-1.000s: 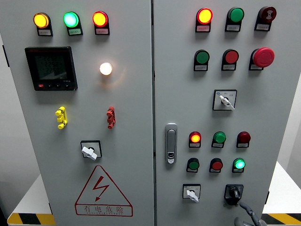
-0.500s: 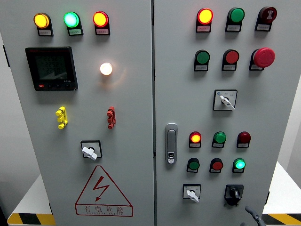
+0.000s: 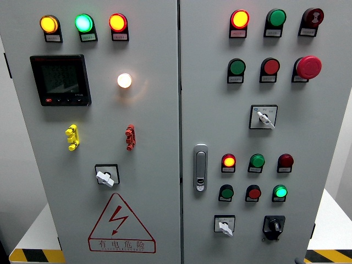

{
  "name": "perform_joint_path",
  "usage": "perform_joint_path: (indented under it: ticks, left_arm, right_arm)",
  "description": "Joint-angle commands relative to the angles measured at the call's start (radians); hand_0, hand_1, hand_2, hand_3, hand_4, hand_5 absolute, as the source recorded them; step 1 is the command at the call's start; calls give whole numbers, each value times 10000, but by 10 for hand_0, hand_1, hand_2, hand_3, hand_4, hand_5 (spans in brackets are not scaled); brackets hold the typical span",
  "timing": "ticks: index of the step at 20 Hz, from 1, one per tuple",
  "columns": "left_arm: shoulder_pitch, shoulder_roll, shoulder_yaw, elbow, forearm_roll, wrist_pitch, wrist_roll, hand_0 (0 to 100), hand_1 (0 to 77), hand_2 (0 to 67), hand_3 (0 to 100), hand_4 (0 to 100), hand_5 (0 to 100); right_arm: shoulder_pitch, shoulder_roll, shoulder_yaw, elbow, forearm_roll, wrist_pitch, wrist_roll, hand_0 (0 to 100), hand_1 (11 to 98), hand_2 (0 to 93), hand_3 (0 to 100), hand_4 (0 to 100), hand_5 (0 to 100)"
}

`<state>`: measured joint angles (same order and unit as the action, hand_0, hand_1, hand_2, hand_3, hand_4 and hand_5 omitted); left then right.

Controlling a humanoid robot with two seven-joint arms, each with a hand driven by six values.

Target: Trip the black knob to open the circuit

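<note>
Right hand gone from below black knob (image 3: 273,225); no hand showing, grip unknown; knob untouched; needs another reach.

Cabinet doors (image 3: 148,132): smooth matt grey painted metal | black knob (image 3: 273,225): glossy plastic | door handle (image 3: 200,168): shiny chrome metal | red mushroom button (image 3: 308,66): glossy plastic | meter (image 3: 60,80): black plastic, glassy screen

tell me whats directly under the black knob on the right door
Below the black knob only bare grey door shows down to the picture's bottom edge. Anything lower is out of view, and neither hand is clearly in view.
</note>
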<state>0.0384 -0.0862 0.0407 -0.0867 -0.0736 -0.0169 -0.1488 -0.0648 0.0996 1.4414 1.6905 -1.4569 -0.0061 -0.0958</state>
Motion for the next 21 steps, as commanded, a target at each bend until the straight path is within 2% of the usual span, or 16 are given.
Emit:
perform_joint_path:
  ticks: [1, 2, 3, 4, 7, 10, 14, 20, 21]
  left_arm:
    - [0, 3, 7, 7, 0, 0, 0, 0, 34, 127, 213, 66, 16]
    - [0, 3, -8, -8, 0, 0, 0, 0, 34, 127, 213, 66, 16]
    - [0, 3, -8, 7, 0, 0, 0, 0, 34, 127, 213, 66, 16]
    - [0, 3, 7, 8, 0, 0, 0, 0, 34, 127, 213, 66, 16]
    - [0, 3, -8, 7, 0, 0, 0, 0, 34, 127, 213, 66, 16]
    - [0, 3, 7, -8, 0, 0, 0, 0, 34, 127, 213, 66, 16]
    - [0, 3, 7, 8, 0, 0, 0, 0, 33, 128, 213, 66, 16]
    - [0, -13, 7, 8, 0, 0, 0, 0, 35, 128, 213, 66, 16]
    - [0, 2, 7, -8, 0, 0, 0, 0, 35, 128, 213, 66, 16]
  right_arm:
    - [-42, 92, -26, 14, -171, -1, 7, 848, 492, 97, 395, 345, 575]
    - [-72, 123, -86, 14, -248, -1, 7, 847, 494, 98, 391, 341, 563]
    - [-103, 215, -102, 14, -279, -1, 7, 846, 496, 100, 379, 333, 545]
    - [-134, 261, -118, 14, -310, -1, 7, 846, 496, 101, 368, 325, 524]
    - [-394, 307, -148, 14, -647, -1, 38, 849, 494, 104, 362, 318, 500]
    - [-471, 323, -149, 30, -861, -1, 84, 852, 492, 105, 360, 317, 493]
    - [-609, 308, -148, 30, -1169, -1, 84, 860, 484, 106, 354, 305, 482]
    - [-640, 323, -133, 45, -1522, -16, 99, 868, 474, 121, 290, 248, 449]
    - [-640, 323, -118, 60, -1522, -16, 99, 869, 472, 126, 273, 206, 428]
